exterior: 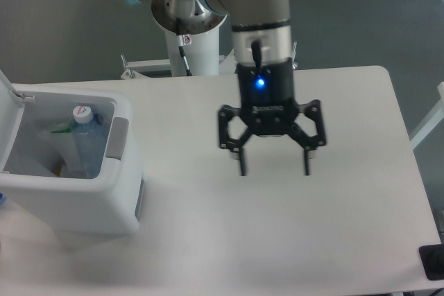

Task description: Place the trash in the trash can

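Camera view, for you: gripper (273, 169) over table (347, 192), fingers spread wide, holding nothing. Bottle (84, 145) upright inside bin (83, 202), lid (7, 88) up.

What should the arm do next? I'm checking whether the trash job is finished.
Probably just close the lid, or stop. The gripper hangs open and empty over the table, the water bottle stands inside the trash can, and no trash shows on the tabletop. Whether the plastic bag is in there too is hard to tell.
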{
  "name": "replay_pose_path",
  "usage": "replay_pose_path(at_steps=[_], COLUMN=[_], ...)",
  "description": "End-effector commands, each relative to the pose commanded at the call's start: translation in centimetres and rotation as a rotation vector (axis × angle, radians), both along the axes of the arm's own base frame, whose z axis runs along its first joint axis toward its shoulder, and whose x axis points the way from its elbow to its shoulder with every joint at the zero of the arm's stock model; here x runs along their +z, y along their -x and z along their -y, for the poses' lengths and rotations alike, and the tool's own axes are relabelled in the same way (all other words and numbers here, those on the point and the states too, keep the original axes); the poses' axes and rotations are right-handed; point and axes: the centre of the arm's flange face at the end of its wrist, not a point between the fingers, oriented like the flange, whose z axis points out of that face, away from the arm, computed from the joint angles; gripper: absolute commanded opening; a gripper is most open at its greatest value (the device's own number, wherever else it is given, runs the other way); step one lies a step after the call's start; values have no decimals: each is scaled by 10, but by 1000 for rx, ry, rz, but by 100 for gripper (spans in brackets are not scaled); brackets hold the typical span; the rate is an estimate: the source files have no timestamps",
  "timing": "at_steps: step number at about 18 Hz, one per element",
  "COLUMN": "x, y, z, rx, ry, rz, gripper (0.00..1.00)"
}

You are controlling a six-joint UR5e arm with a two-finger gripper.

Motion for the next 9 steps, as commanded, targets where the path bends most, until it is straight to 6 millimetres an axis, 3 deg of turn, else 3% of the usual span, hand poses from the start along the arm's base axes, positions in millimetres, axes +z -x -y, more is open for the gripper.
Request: replay_pose_path(at_steps=[3, 9], x=[-7, -3], y=[2, 2], z=[7, 11], rx=[12, 19], ry=[14, 9], rz=[9, 3], gripper=[100, 100])
